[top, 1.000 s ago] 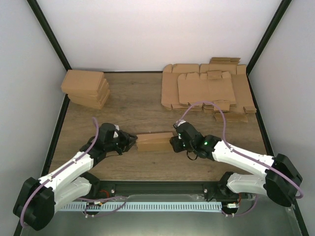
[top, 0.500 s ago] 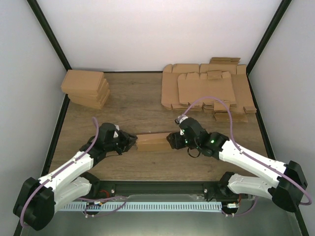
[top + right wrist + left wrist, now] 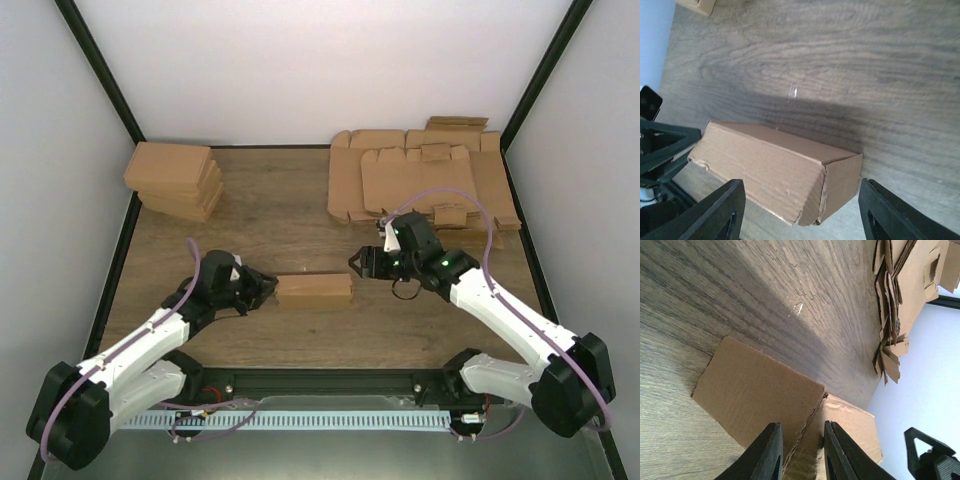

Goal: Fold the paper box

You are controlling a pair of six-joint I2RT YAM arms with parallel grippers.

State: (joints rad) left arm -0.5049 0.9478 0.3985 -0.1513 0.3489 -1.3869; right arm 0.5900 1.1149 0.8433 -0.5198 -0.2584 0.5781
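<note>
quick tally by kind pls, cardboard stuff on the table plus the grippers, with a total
paper box: 1
stack of shallow boxes: 1 stack, boxes in it too overlapped to count
pile of flat cardboard sheets: 1 pile, sheets too overlapped to count
grippers: 2, left gripper and right gripper
total: 5

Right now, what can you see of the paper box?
The box is plain light-brown cardboard, folded into a long, low block lying flat on the table. One right-end corner looks ragged. The left fingers pinch an edge at its left end; the right fingers stand open, clear of its right end.
</note>
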